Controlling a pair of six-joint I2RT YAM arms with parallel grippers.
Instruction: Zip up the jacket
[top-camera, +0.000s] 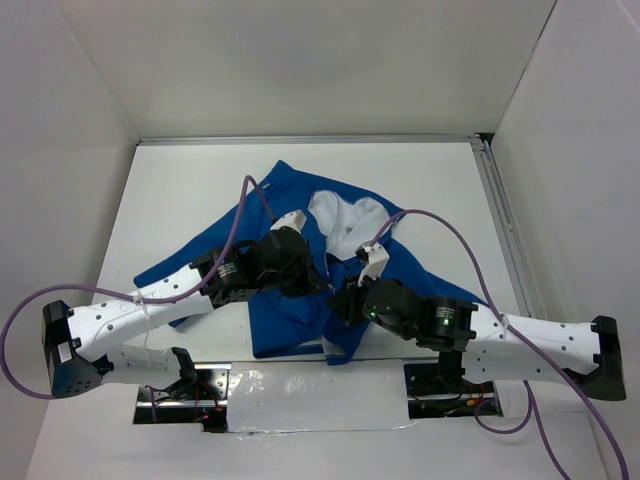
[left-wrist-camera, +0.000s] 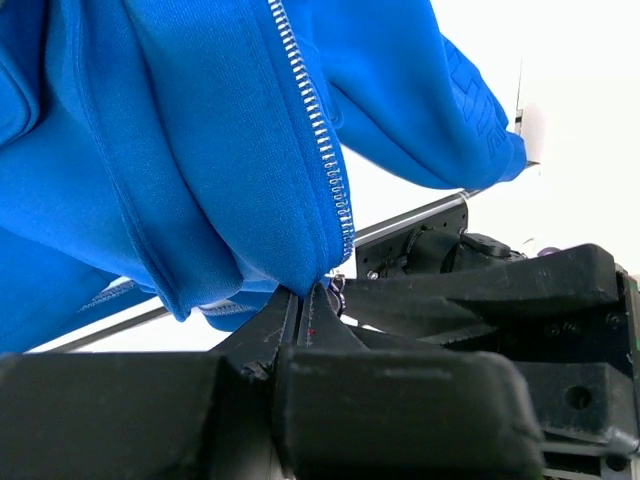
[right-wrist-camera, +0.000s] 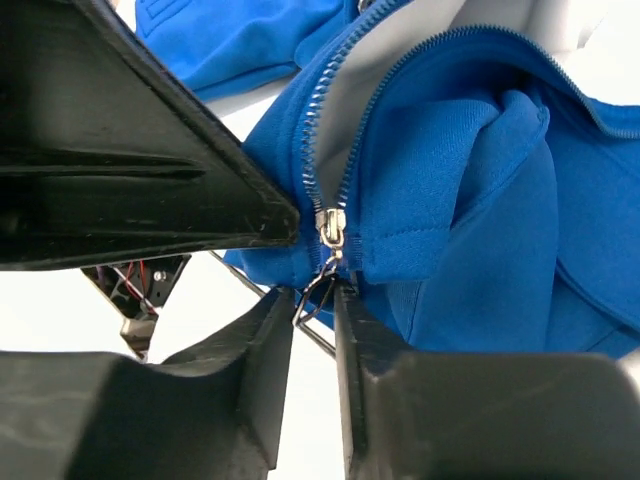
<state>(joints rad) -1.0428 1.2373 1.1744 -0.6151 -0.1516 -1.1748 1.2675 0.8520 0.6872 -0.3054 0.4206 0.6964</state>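
Centrally, jacket hem edge, left pincer clamped

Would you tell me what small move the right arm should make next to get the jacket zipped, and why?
Probably close the right gripper on the pull tab. The tab hangs in the gap between its fingers, just under the slider at the bottom of the jacket, and the left gripper is pinching the hem there, so the fabric looks braced for a pull.
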